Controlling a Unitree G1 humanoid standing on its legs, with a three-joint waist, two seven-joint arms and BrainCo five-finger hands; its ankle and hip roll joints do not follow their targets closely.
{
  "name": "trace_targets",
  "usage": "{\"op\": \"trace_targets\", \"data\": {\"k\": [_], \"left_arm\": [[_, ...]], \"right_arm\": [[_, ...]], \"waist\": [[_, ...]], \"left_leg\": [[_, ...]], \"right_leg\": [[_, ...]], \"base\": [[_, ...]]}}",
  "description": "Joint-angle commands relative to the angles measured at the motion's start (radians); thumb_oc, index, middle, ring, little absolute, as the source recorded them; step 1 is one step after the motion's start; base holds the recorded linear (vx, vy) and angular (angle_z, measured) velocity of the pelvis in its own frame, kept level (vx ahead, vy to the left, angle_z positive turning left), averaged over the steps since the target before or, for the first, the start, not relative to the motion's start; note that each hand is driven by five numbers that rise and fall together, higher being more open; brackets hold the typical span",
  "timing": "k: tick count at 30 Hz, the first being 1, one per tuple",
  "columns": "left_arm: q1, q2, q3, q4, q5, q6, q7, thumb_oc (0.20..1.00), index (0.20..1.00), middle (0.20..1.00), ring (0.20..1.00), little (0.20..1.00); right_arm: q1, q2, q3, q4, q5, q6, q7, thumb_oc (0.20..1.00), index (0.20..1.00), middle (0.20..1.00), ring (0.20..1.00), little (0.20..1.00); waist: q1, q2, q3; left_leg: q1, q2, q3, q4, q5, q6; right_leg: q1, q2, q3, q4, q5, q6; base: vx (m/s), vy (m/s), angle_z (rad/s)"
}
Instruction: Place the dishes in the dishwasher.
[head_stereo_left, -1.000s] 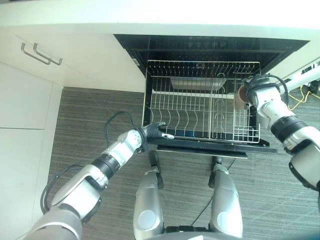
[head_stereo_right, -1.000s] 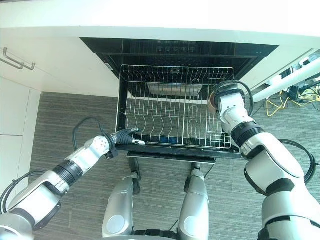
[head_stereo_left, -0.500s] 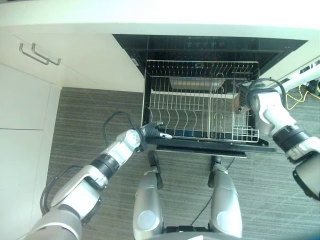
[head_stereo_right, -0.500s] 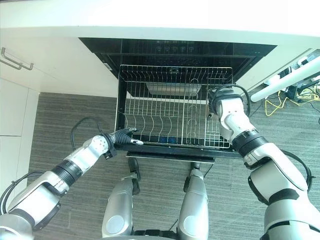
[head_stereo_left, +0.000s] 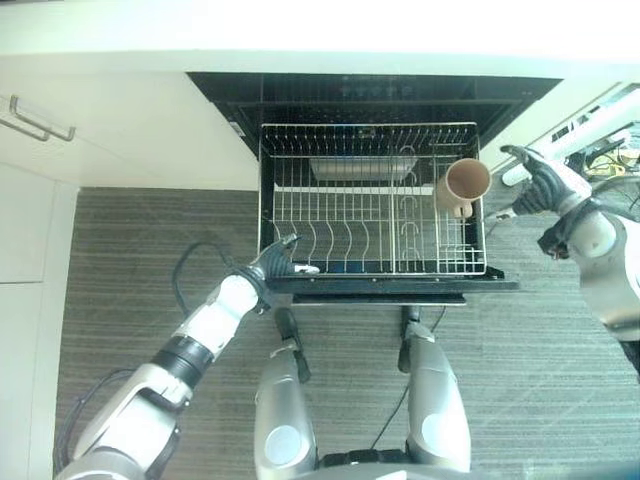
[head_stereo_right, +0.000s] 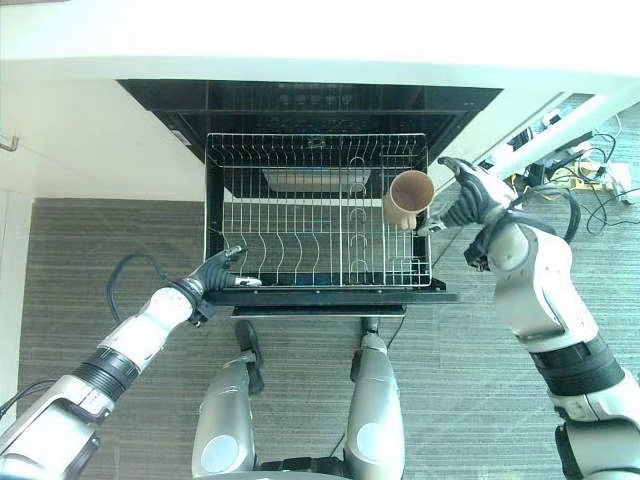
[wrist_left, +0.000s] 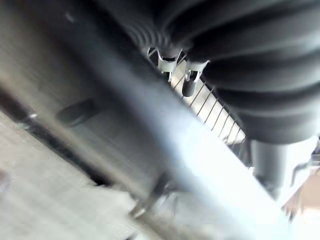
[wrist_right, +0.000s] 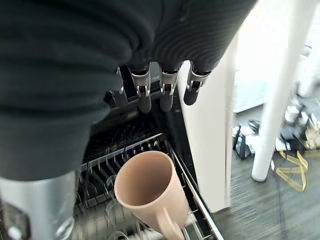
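Grey striped carpet covers the floor in front of a run of white cabinets, and a pale countertop spans the top of both eye views. Set into the cabinets is the dark dishwasher, its cavity open and its wire rack pulled out over the lowered door. A tan mug sits in the rack's right rear part, leaning among the wires with its open mouth turned up and toward the right; in the right wrist view the mug shows its hollow inside and its handle pointing down toward the rack's edge. Something flat and grey lies at the back of the rack, too indistinct to name. The right hand hangs just right of the rack and apart from the mug, its fingers held out straight in a row and holding nothing. The left hand rests at the rack's front left corner, by the door's edge, its fingers extended forward rather than curled round anything; its wrist view shows dark fingertips against the rack wires. At the far right, a white post stands on the carpet beside a tangle of yellow and dark cables.
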Motion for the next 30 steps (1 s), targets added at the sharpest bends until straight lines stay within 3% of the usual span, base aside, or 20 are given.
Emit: {"op": "trace_targets", "data": {"k": [1, 5, 7, 10, 14, 17, 22, 26, 27, 30], "left_arm": [[0.109, 0.003, 0.006, -0.067, -0.058, -0.075, 0.101, 1.000, 1.000, 1.000, 1.000, 1.000], [0.146, 0.020, 0.115, -0.243, -0.103, -0.135, 0.154, 1.000, 1.000, 1.000, 1.000, 1.000], [0.180, 0.032, 0.212, -0.413, -0.162, -0.183, 0.181, 1.000, 1.000, 1.000, 1.000, 1.000], [0.222, 0.030, 0.324, -0.584, -0.226, -0.295, 0.182, 1.000, 1.000, 1.000, 1.000, 1.000], [0.237, 0.003, 0.403, -0.702, -0.224, -0.445, 0.172, 1.000, 1.000, 1.000, 1.000, 1.000], [0.226, -0.026, 0.436, -0.757, -0.240, -0.504, 0.162, 1.000, 1.000, 1.000, 1.000, 1.000], [0.197, -0.063, 0.433, -0.828, -0.256, -0.537, 0.161, 1.000, 1.000, 1.000, 1.000, 1.000], [0.202, -0.065, 0.437, -0.839, -0.248, -0.549, 0.198, 1.000, 1.000, 1.000, 1.000, 1.000], [0.227, -0.065, 0.450, -0.849, -0.252, -0.545, 0.206, 1.000, 1.000, 1.000, 1.000, 1.000], [0.247, -0.078, 0.439, -0.842, -0.258, -0.570, 0.196, 1.000, 1.000, 1.000, 1.000, 1.000]], "right_arm": [[-0.029, -0.029, -0.081, -0.073, 0.078, -0.117, -0.151, 1.000, 1.000, 1.000, 1.000, 1.000], [0.055, 0.012, -0.139, -0.102, 0.158, -0.186, -0.230, 1.000, 1.000, 1.000, 1.000, 1.000], [0.121, 0.047, -0.165, -0.130, 0.252, -0.235, -0.273, 1.000, 1.000, 1.000, 1.000, 1.000], [0.188, 0.095, -0.198, -0.157, 0.332, -0.313, -0.333, 1.000, 1.000, 1.000, 1.000, 1.000], [0.241, 0.119, -0.220, -0.184, 0.404, -0.367, -0.328, 1.000, 1.000, 1.000, 1.000, 1.000], [0.254, 0.143, -0.226, -0.195, 0.429, -0.400, -0.359, 1.000, 1.000, 1.000, 1.000, 1.000], [0.246, 0.176, -0.209, -0.267, 0.497, -0.549, -0.375, 1.000, 1.000, 1.000, 1.000, 1.000], [0.210, 0.165, -0.184, -0.288, 0.535, -0.596, -0.361, 1.000, 1.000, 1.000, 1.000, 1.000], [0.214, 0.160, -0.185, -0.301, 0.587, -0.611, -0.343, 1.000, 1.000, 1.000, 1.000, 1.000], [0.225, 0.152, -0.188, -0.300, 0.664, -0.639, -0.329, 1.000, 1.000, 1.000, 1.000, 1.000]], "waist": [[0.011, -0.029, -0.019], [0.013, -0.036, -0.045], [0.022, -0.041, -0.066], [0.036, -0.048, -0.100], [0.045, -0.068, -0.155], [0.047, -0.075, -0.213], [0.051, -0.055, -0.301], [0.064, -0.036, -0.329], [0.065, -0.028, -0.343], [0.085, -0.027, -0.356]], "left_leg": [[0.031, 0.066, -0.023, 0.017, 0.004, -0.027], [0.065, 0.073, -0.010, 0.002, 0.004, -0.033], [0.098, 0.073, -0.003, -0.023, 0.007, -0.035], [0.143, 0.070, 0.002, -0.058, 0.009, -0.037], [0.189, 0.064, 0.001, -0.094, 0.013, -0.036], [0.227, 0.060, 0.006, -0.127, 0.018, -0.032], [0.313, 0.042, 0.011, -0.232, 0.049, -0.025], [0.357, 0.051, -0.007, -0.282, 0.067, -0.029], [0.376, 0.064, 0.001, -0.325, 0.093, -0.037], [0.337, 0.069, -0.036, -0.331, 0.137, -0.054]], "right_leg": [[0.047, -0.038, 0.036, 0.037, -0.055, 0.040], [0.095, -0.033, 0.025, 0.004, -0.054, 0.038], [0.137, -0.031, 0.014, -0.029, -0.051, 0.038], [0.197, -0.028, -0.006, -0.072, -0.052, 0.036], [0.261, -0.023, -0.019, -0.116, -0.047, 0.036], [0.305, -0.019, -0.025, -0.146, -0.042, 0.037], [0.374, 0.003, -0.023, -0.179, -0.056, 0.029], [0.403, 0.023, -0.021, -0.174, -0.082, 0.010], [0.419, 0.039, -0.025, -0.186, -0.087, -0.001], [0.468, 0.055, -0.050, -0.262, -0.055, -0.017]], "base": [[0.06, -0.032, -0.09], [0.05, -0.049, -0.06], [0.07, -0.081, -0.07], [0.05, -0.092, 0.00], [0.05, -0.101, 0.10], [0.10, -0.074, 0.00], [0.04, -0.042, -0.01], [-0.01, -0.082, 0.03], [-0.03, -0.112, 0.06], [-0.20, -0.090, 0.13]]}}
